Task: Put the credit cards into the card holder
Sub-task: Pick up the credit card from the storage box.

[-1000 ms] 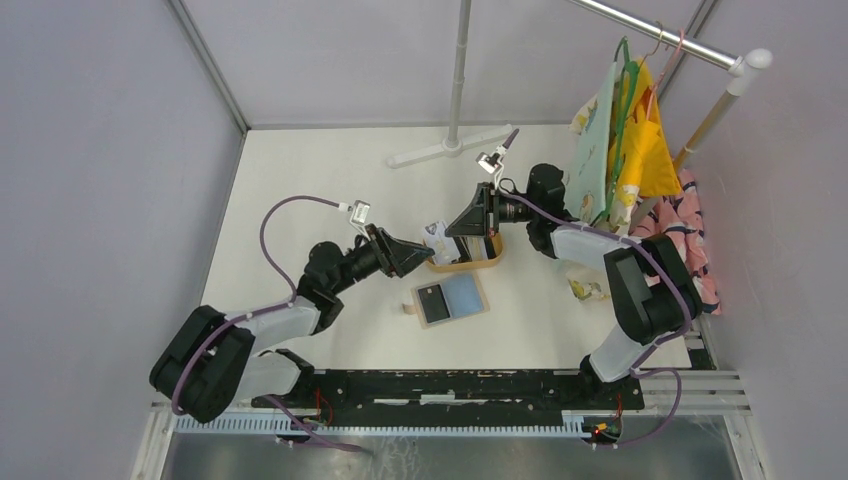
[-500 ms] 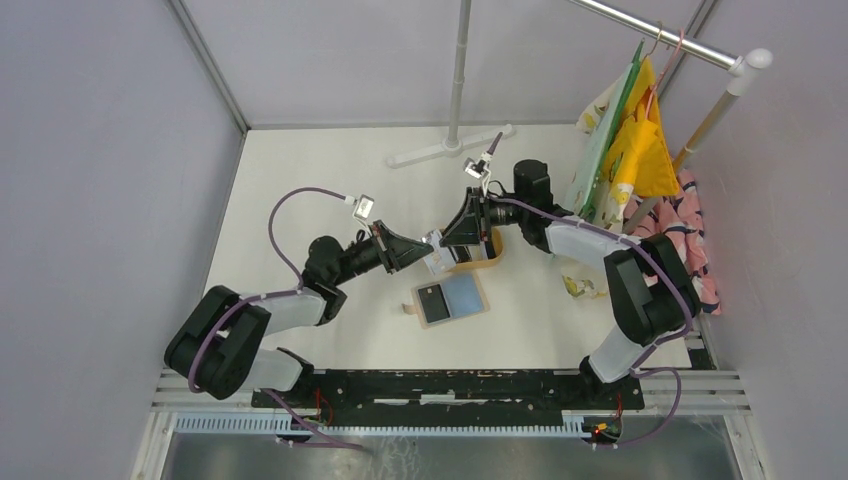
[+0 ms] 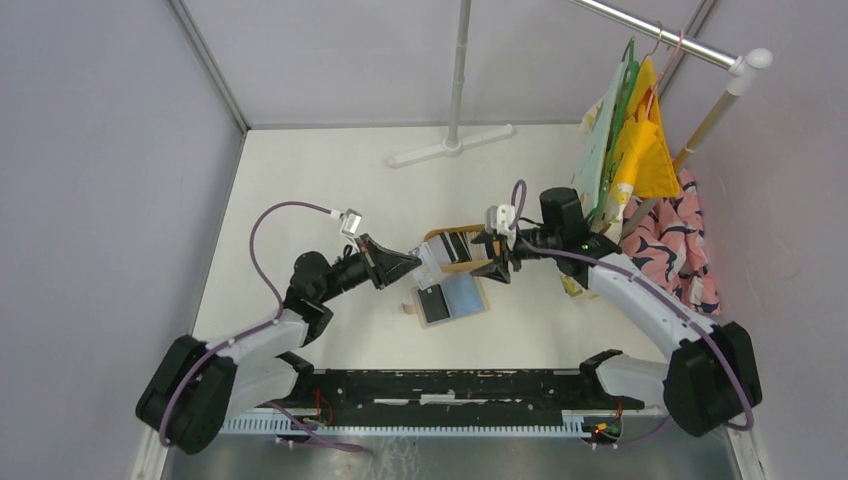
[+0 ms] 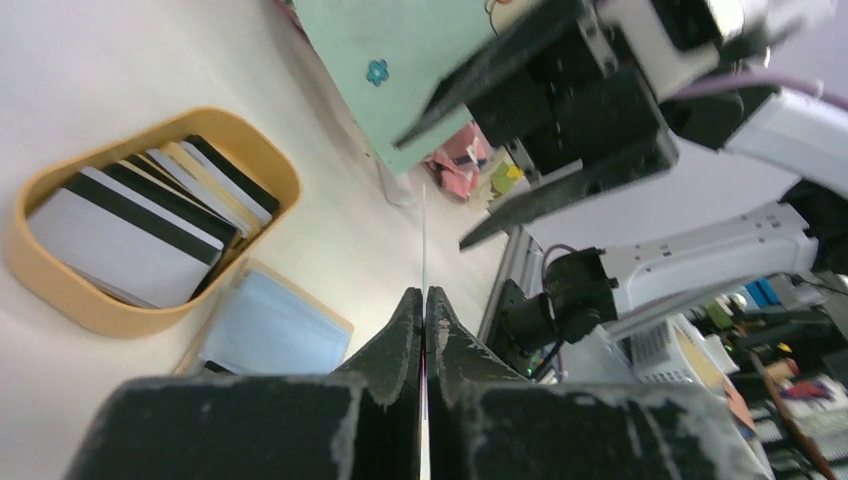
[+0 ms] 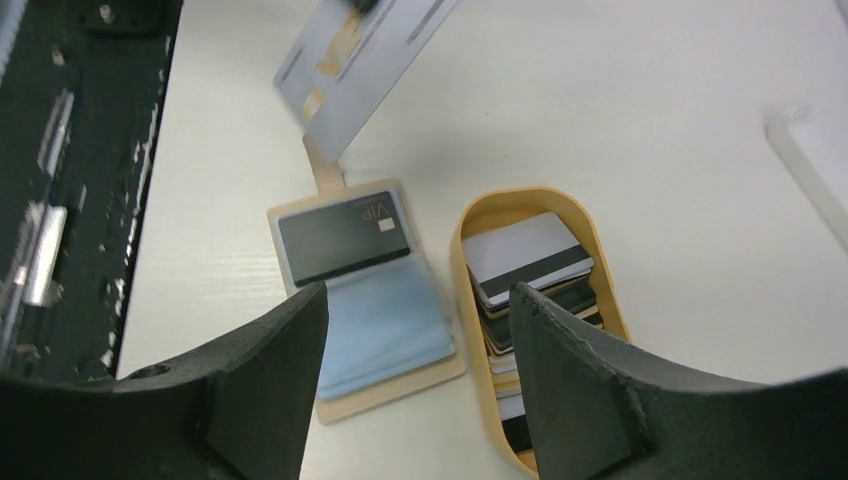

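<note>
The tan card holder (image 3: 462, 296) lies open on the table, light blue lining up, with a black credit card (image 3: 432, 302) in its left half. My left gripper (image 3: 408, 264) is shut on a pale grey credit card (image 3: 428, 262), held just above and left of the holder. In the left wrist view that card (image 4: 424, 235) shows edge-on between the closed fingers (image 4: 405, 330). My right gripper (image 5: 420, 295) hangs open and empty over the card holder (image 5: 385, 330) and the tray. The held card (image 5: 350, 70) shows at the top of the right wrist view.
An oval tan tray (image 3: 462, 267) just behind the holder holds several striped, black and white cards (image 5: 525, 260). A clothes rack with hanging fabric (image 3: 630, 150) stands at the right, and a white stand base (image 3: 450, 148) is at the back.
The left gripper shut on the grey card, and the right gripper opened and let it go. The right arm drew back to the right; the left arm moved only slightly.
</note>
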Robot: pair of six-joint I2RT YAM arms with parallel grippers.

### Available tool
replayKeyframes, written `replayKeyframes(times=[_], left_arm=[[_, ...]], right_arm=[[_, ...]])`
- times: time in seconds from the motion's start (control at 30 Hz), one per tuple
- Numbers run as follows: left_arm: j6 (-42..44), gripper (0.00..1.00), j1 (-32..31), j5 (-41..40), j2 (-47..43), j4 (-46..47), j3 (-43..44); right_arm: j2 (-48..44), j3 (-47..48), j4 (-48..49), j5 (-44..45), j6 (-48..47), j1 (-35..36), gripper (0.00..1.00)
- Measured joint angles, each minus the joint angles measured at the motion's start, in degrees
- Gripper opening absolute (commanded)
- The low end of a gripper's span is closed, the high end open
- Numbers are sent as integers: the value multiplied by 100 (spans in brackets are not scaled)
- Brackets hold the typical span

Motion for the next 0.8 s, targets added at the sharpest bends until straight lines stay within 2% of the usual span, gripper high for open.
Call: replayKeyframes(times=[0.1, 0.23, 0.33, 0.43, 0.67, 0.8], left_arm=[[424, 2, 0, -393, -933, -841, -17], [835, 2, 0, -881, -1965, -1539, -20], [925, 2, 0, -1034, -2238, -1779, -28], [909, 2, 0, -962, -2052, -1665, -127], [444, 2, 0, -601, -920, -798, -758], [363, 2, -35, -616, -737, -501, -839]], right_arm=[[-715, -745, -35, -59, -975, -68, 77], [-1539, -1880, 260, -295, -1700, -422, 81], [-1884, -2328, 243, -378, -2096, -605, 80], [-1904, -2343, 280, -413, -2411, -627, 80], [-1882, -2343, 225, -431, -2931, -632, 80], [-1867, -2343, 216, -422, -3084, -632, 80]])
